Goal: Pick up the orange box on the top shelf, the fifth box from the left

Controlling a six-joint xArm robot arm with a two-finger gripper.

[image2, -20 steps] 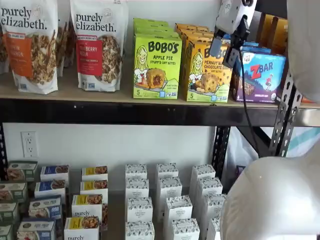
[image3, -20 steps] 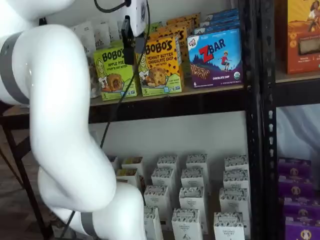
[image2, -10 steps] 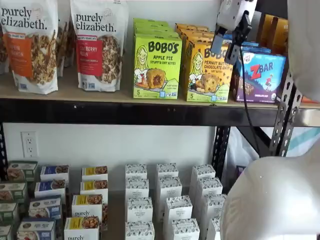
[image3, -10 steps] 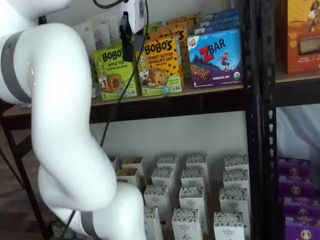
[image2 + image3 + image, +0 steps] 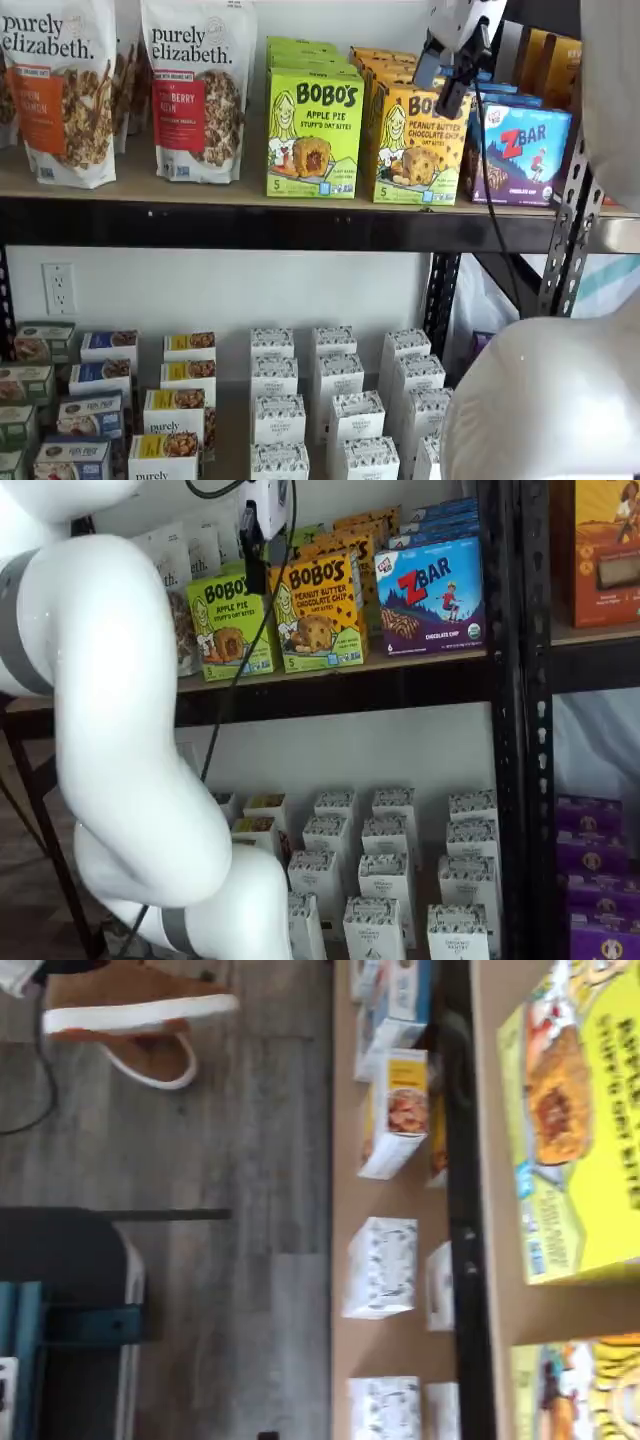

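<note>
The orange box (image 5: 413, 137) stands at the front of its row on the top shelf (image 5: 250, 224), between a lime-green carton and a blue-purple one. It shows in both shelf views (image 5: 320, 610), and its edge shows in the wrist view (image 5: 585, 1390). My gripper (image 5: 439, 82) hangs in front of the box's upper right corner, apart from it. A gap shows between its two black fingers, so it is open and empty. In a shelf view the gripper (image 5: 256, 562) is side-on, by the box's upper left edge.
The lime-green apple pie carton (image 5: 313, 130) stands left of the orange box and the ZBAR carton (image 5: 520, 150) right of it. Granola bags (image 5: 195, 85) stand further left. A black upright (image 5: 570, 235) is at the right. Small white cartons (image 5: 340, 400) fill the lower shelf.
My gripper has stayed at about the same height in front of the orange box, near its upper edge. The boxes have not moved.
</note>
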